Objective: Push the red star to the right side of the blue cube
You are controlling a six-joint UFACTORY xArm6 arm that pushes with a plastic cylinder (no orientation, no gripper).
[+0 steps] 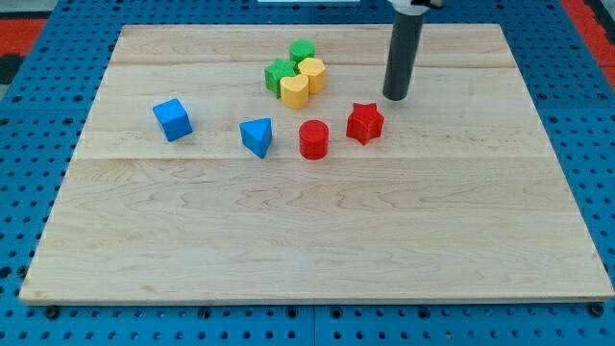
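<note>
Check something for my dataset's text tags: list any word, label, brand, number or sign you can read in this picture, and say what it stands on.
None: no writing shows on the wooden board, on any of the coloured blocks, such as the red star and blue cube, on the rod ending in my tip, or on the blue pegboard.

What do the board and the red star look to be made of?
Board: pale wood with a matte finish, visible grain and plank seams. Red star: uniform opaque red with a slight sheen, likely painted wood or plastic; unclear which. My tip stands just above-right of it.
</note>
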